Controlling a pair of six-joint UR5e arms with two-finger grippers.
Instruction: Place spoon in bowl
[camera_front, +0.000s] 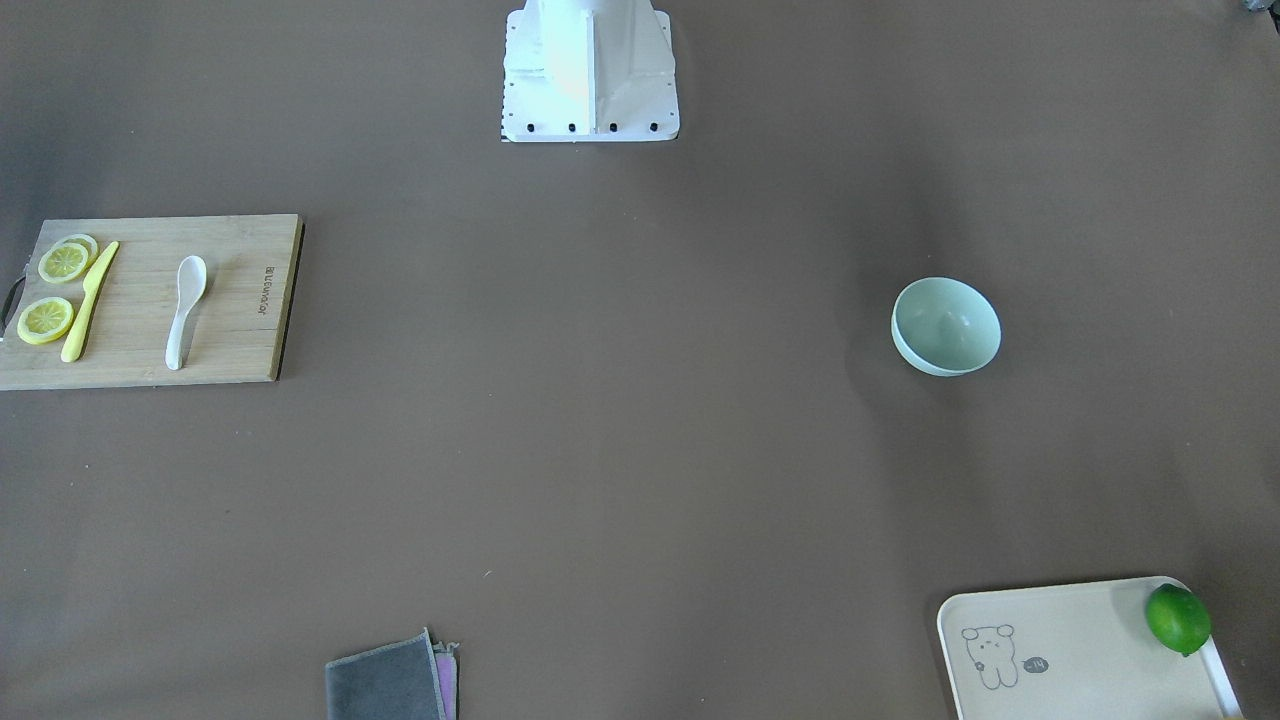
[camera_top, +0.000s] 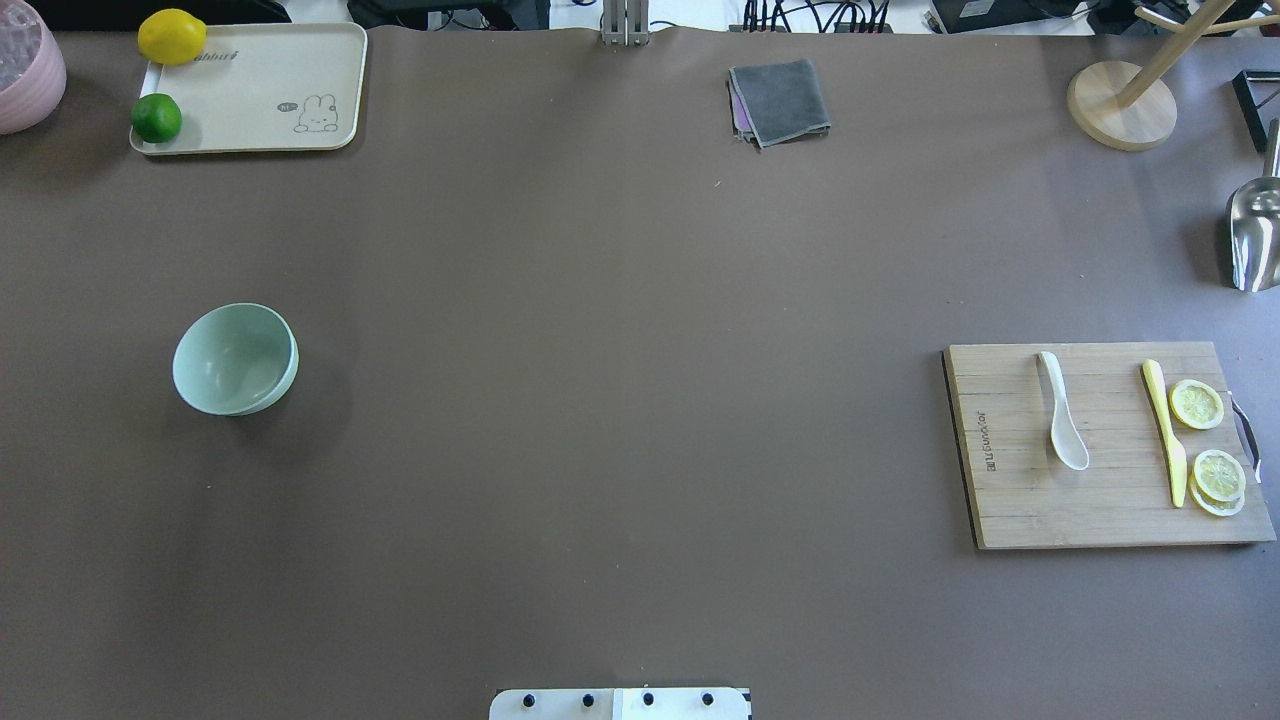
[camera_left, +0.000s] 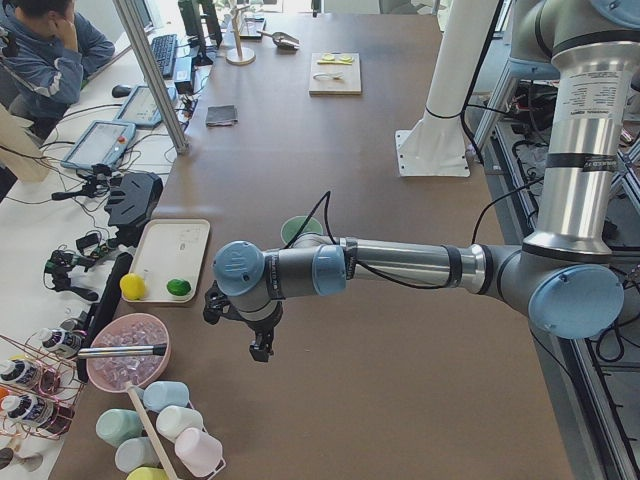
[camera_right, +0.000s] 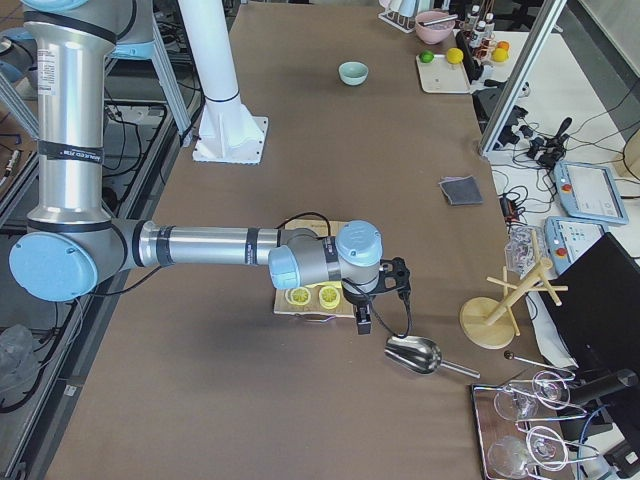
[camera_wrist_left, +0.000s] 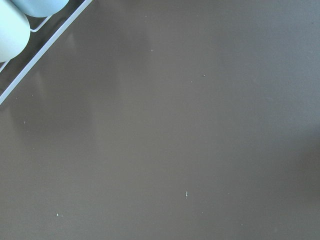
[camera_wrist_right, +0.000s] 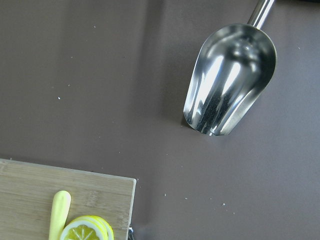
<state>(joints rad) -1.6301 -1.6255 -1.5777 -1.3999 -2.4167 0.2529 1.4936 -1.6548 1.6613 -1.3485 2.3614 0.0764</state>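
Note:
The white spoon (camera_front: 186, 310) lies on a wooden cutting board (camera_front: 240, 340), scoop toward the robot; it also shows in the overhead view (camera_top: 1062, 425). The mint-green bowl (camera_front: 945, 326) stands upright and empty on the brown table, far from the board, also in the overhead view (camera_top: 235, 358). My left gripper (camera_left: 258, 345) shows only in the exterior left view, past the bowl near the table's left end; I cannot tell if it is open. My right gripper (camera_right: 362, 320) shows only in the exterior right view, over the board's outer end near the lemon slices; I cannot tell its state.
A yellow knife (camera_top: 1165, 430) and lemon slices (camera_top: 1218, 478) share the board. A metal scoop (camera_wrist_right: 230, 80) lies beyond the board. A cream tray (camera_top: 250, 80) holds a lime (camera_top: 156, 118) and lemon (camera_top: 172, 36). A grey cloth (camera_top: 780, 100) lies at the far edge.

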